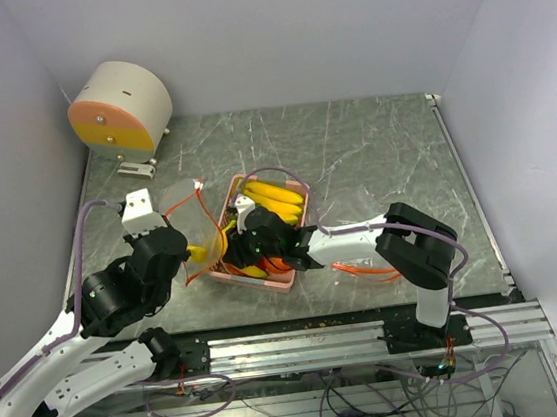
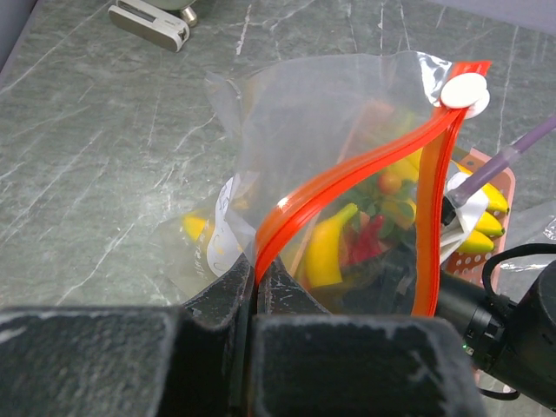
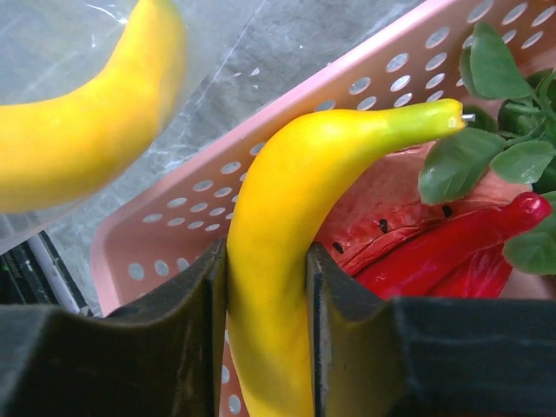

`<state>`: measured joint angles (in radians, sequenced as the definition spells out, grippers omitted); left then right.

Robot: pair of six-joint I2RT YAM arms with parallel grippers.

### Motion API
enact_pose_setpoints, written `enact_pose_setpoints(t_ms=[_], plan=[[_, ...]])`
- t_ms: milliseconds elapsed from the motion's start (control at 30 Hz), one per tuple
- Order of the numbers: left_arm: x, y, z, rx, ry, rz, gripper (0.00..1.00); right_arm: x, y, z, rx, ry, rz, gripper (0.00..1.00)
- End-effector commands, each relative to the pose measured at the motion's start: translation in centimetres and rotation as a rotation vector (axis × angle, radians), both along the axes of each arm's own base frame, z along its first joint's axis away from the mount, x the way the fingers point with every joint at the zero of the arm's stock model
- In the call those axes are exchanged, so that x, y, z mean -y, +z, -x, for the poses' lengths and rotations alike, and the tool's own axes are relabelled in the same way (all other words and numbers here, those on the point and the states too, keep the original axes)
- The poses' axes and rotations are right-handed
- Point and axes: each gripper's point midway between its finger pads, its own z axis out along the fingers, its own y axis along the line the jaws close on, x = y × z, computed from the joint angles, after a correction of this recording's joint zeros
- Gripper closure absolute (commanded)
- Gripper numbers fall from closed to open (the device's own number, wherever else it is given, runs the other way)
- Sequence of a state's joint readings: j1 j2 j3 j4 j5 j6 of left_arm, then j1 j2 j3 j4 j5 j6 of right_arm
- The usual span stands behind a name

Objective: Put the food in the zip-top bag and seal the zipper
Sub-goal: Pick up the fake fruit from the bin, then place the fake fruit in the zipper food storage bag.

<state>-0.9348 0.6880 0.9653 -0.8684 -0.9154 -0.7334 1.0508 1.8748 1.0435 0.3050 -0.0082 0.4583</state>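
Observation:
My left gripper (image 2: pixel 254 278) is shut on the orange-red zipper (image 2: pixel 347 178) of the clear zip-top bag (image 2: pixel 321 113), holding its mouth up left of the pink tray (image 1: pixel 267 282). A white slider (image 2: pixel 464 89) sits at the strip's far end. One yellow banana (image 3: pixel 78 130) lies behind the clear plastic of the bag. Inside the tray, my right gripper (image 3: pixel 265 278) is shut on another banana (image 3: pixel 287 217), one finger on each side. Beside it lie a watermelon slice (image 3: pixel 373 217), a red chili pepper (image 3: pixel 452 243) and green leaves (image 3: pixel 495 130). More bananas (image 1: pixel 277 197) fill the tray's far end.
A round beige and orange device (image 1: pixel 121 106) stands at the back left with a small metal bracket (image 2: pixel 149 22) in front of it. Thin orange-red pieces (image 1: pixel 366 269) lie on the table right of the tray. White walls close in the table on three sides.

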Motion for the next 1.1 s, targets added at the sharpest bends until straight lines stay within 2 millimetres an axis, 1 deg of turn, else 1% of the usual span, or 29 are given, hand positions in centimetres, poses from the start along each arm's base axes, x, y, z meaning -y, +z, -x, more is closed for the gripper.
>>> enact_pose_setpoints(t_ms=[0, 67, 133, 167, 200, 267, 433, 500, 600, 700, 767, 900, 933, 1000, 1067], plan=[[-0.2, -0.4, 0.1, -0.008, 0.009, 0.002, 0.93, 0.4, 1.0, -0.4, 0.014, -0.021, -0.002, 0.78], [-0.2, -0.4, 0.1, -0.010, 0.010, -0.001, 0.93, 0.6, 2.8, -0.4, 0.033, -0.028, -0.030, 0.83], [-0.2, -0.4, 0.0, -0.010, 0.012, -0.003, 0.93, 1.1, 4.9, -0.4, 0.056, -0.036, -0.067, 0.84], [-0.2, -0.4, 0.0, -0.011, 0.013, -0.004, 0.93, 1.2, 6.5, -0.3, 0.073, -0.036, -0.098, 0.85], [-0.2, -0.5, 0.0, -0.013, 0.015, -0.010, 0.93, 1.7, 7.4, 0.0, 0.083, -0.032, -0.122, 0.85], [-0.2, -0.5, 0.0, -0.014, 0.018, -0.013, 0.93, 2.6, 10.1, 0.6, 0.111, -0.031, -0.191, 0.84], [-0.1, -0.4, 0.0, -0.020, 0.008, -0.011, 0.93, 5.3, 17.5, 1.8, 0.208, -0.043, -0.388, 0.84], [0.0, -0.3, 0.0, -0.021, 0.006, -0.009, 0.93, 5.7, 20.9, 3.0, 0.264, 0.014, -0.485, 0.84], [0.2, -0.3, 0.0, -0.024, -0.002, -0.001, 0.93, 5.2, 25.6, 5.3, 0.344, 0.153, -0.622, 0.84], [0.7, -0.2, 0.0, -0.023, -0.020, 0.016, 0.93, 4.7, 29.0, 7.2, 0.396, 0.257, -0.769, 0.84], [1.2, -0.1, -0.1, -0.023, -0.038, 0.030, 0.93, 4.6, 30.3, 7.6, 0.425, 0.280, -0.857, 0.84], [2.1, 0.4, 0.0, -0.024, -0.074, 0.065, 0.93, 4.3, 32.0, 8.0, 0.459, 0.302, -1.018, 0.85], [2.3, 0.5, 0.0, -0.025, -0.079, 0.071, 0.93, 4.5, 32.9, 8.3, 0.484, 0.307, -1.079, 0.85], [2.4, 0.8, 0.1, -0.025, -0.089, 0.087, 0.93, 4.2, 33.0, 7.9, 0.500, 0.294, -1.124, 0.85], [2.6, 1.1, 0.2, -0.020, -0.101, 0.105, 0.93, 3.4, 32.8, 7.3, 0.505, 0.273, -1.138, 0.85]])
